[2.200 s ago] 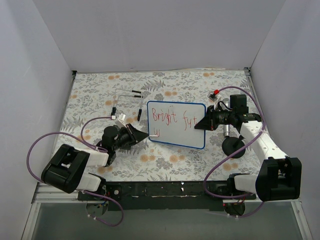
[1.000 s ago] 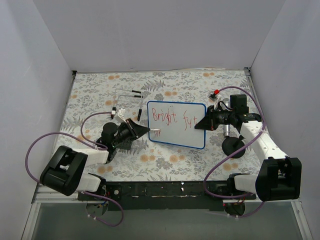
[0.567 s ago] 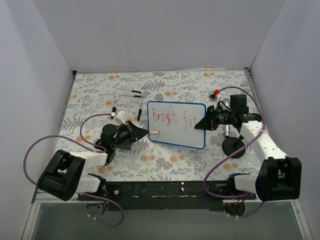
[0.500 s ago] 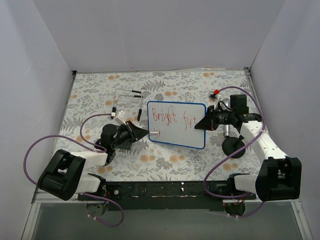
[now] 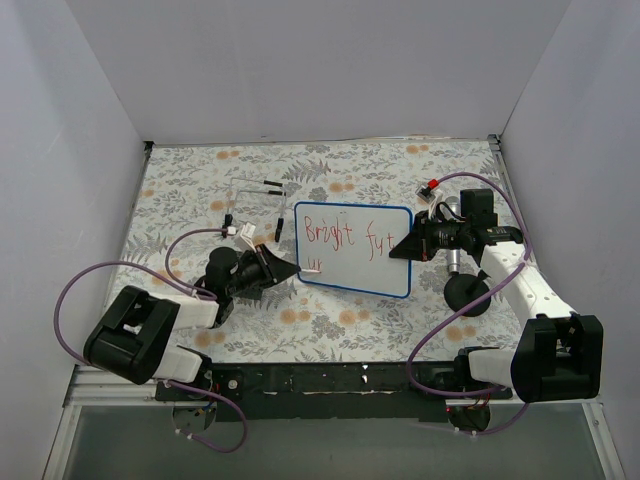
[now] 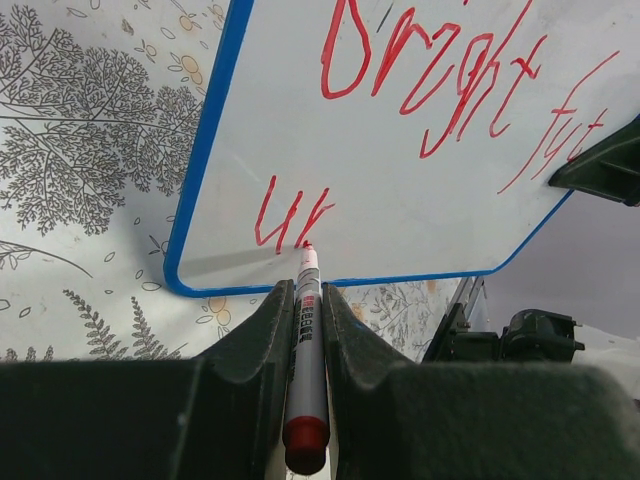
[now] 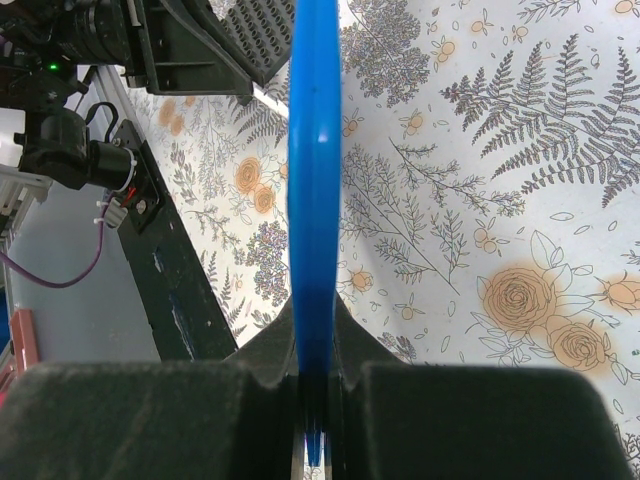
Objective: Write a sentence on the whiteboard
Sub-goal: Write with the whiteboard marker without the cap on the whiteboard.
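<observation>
As the right gripper (image 5: 401, 247) pinches the blue-rimmed whiteboard (image 5: 355, 272) — sentence (image 5: 328, 234) in red — left gripper (image 6: 307, 292) clamps a marker (image 6: 306, 365).

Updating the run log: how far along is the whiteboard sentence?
Done: the first line, "Bright fut", is on the board. In hand: the left claw grips a red marker, tip at a few second-line strokes near the lower left corner; the right claw clamps the board's right edge. Left: the rest of the second line. How long the sentence should run isn't shown.
</observation>
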